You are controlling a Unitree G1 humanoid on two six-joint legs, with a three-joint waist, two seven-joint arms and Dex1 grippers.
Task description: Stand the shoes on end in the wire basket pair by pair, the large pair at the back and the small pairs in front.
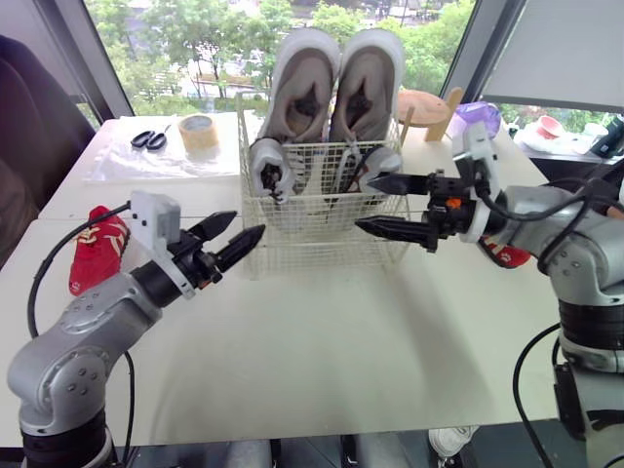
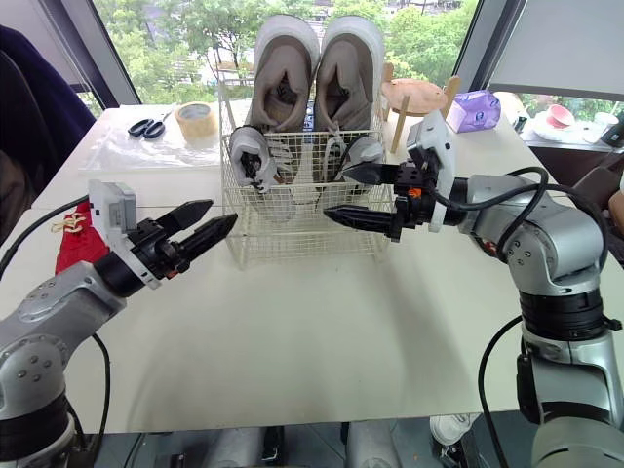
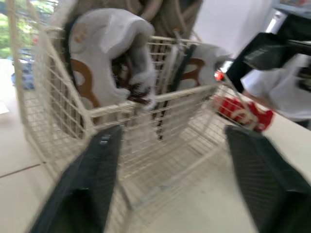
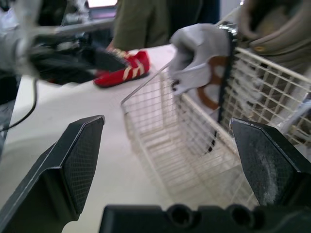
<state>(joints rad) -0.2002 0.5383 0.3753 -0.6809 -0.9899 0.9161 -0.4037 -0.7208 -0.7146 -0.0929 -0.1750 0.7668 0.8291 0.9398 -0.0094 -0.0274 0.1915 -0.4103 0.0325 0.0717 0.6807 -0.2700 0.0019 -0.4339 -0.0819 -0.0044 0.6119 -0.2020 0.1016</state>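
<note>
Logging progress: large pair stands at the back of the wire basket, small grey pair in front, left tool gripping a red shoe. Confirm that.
One error: the left tool is open and empty. The red shoe lies on the table beside that arm, as the left eye view shows. The large pair at the back of the wire basket and the small grey pair in front are right.

Grey shoes apparently upright in basket
</note>
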